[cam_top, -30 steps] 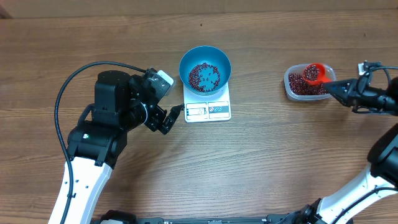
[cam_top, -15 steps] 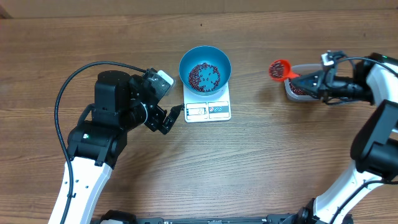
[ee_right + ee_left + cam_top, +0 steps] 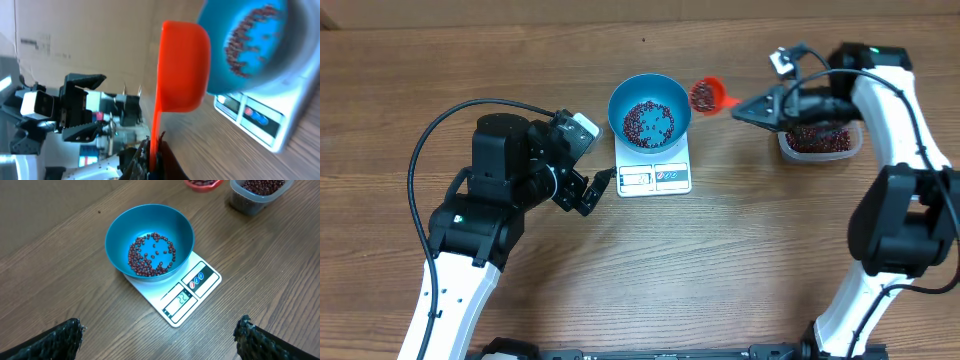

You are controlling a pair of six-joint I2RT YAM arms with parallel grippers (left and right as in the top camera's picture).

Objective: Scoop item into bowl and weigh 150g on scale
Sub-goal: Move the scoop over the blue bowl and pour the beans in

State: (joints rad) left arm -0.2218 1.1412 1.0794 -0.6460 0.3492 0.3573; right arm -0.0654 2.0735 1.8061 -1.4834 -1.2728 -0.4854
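So you're partway: some beans (image 3: 648,122) sit in the bowl (image 3: 620,100) on the scale (image 3: 655,178), your right hand (image 3: 745,107) pinches a loaded scoop (image 3: 716,90) just beside the rim, not yet tipped, the tub (image 3: 783,143) holds more, and your left hand (image 3: 598,192) hangs spread near the scale.

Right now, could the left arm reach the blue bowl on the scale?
Probably yes. The left gripper hangs open beside the scale, nothing between it and the blue bowl. The red scoop held by the right gripper by the far rim might crowd it.
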